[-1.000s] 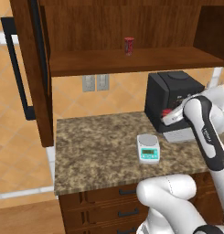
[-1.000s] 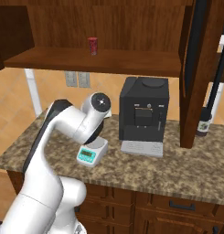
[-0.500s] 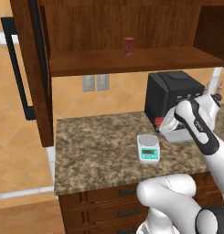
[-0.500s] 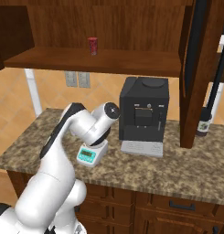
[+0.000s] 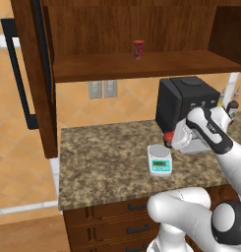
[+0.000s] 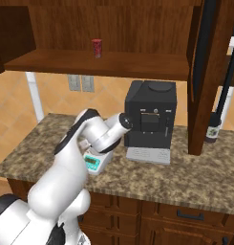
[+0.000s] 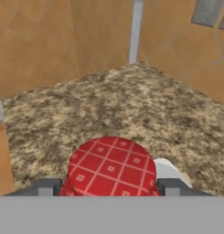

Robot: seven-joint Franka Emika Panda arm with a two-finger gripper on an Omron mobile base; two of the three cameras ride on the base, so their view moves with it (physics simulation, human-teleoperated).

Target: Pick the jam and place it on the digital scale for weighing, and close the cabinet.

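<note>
A: Where does the jam (image 7: 111, 167) sit relative to the claw (image 7: 109, 187)?

B: Between its fingers (image 7: 48, 186), which flank the red checkered lid; whether they press it cannot be told.

A: And the target?

B: The digital scale (image 5: 160, 159) lies just beside the claw, on the tabletop (image 5: 102, 162); the cabinet (image 5: 36, 74) stands open above.

The jam (image 7: 111, 167) sits at the bottom centre, its red checked lid facing the camera, held between the tool's (image 7: 111, 186) two fingers (image 7: 49, 187), one at each side. A white edge peeks out just right of the lid. Beyond lies the speckled granite worktop (image 7: 109, 109), then orange tiles.
</note>
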